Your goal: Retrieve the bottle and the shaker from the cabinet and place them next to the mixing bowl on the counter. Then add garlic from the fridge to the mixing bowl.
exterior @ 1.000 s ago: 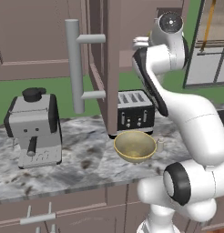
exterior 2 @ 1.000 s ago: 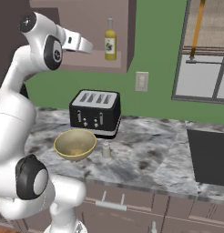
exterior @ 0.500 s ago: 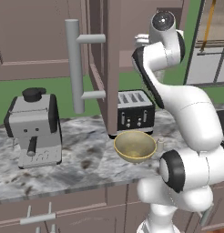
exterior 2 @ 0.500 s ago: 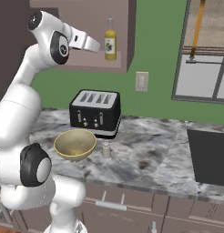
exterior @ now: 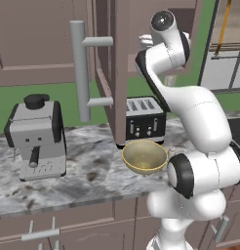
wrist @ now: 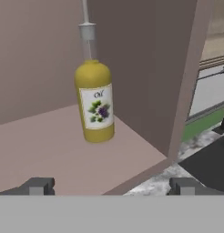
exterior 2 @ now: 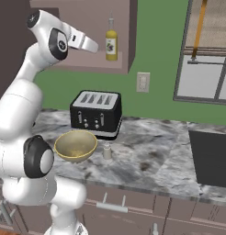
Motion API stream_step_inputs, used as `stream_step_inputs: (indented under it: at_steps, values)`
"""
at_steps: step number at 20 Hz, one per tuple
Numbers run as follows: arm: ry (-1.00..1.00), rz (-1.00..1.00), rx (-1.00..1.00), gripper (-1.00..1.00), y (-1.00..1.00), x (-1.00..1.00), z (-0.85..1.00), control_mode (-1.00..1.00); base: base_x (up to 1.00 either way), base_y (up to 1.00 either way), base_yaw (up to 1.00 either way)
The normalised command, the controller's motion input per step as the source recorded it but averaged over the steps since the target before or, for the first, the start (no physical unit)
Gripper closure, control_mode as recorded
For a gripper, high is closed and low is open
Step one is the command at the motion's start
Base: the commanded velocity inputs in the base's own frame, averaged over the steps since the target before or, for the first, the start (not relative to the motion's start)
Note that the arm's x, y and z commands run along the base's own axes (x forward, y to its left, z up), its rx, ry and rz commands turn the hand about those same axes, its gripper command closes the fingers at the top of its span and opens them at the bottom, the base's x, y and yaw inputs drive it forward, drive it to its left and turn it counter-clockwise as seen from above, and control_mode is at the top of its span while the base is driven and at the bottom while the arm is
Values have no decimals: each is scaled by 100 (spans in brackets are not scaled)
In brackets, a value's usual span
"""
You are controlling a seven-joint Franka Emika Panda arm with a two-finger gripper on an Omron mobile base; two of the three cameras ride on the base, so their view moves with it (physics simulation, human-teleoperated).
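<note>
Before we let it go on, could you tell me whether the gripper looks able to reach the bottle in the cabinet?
Probably yes. The bottle stands upright on the open cabinet shelf, straight ahead of the open gripper, with nothing between them.

"Oil" on the bottle (wrist: 94, 103) label, above grapes

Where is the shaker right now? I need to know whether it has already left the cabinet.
The shaker stands on the counter in the right base view, just right of the mixing bowl and in front of the toaster.
</note>
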Motion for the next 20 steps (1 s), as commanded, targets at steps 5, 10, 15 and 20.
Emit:
stream_step_inputs:
  at_steps: [5,10,15,20]
  values:
    - [0,4,1,-100,0,43,0,-100,0,0,0]
    - [0,3,0,-100,0,39,0,-100,0,0,0]
    - [0,0,0,-100,-3,38,0,-100,0,0,0]
    - [0,0,0,-100,-5,40,-1,-100,0,0,0]
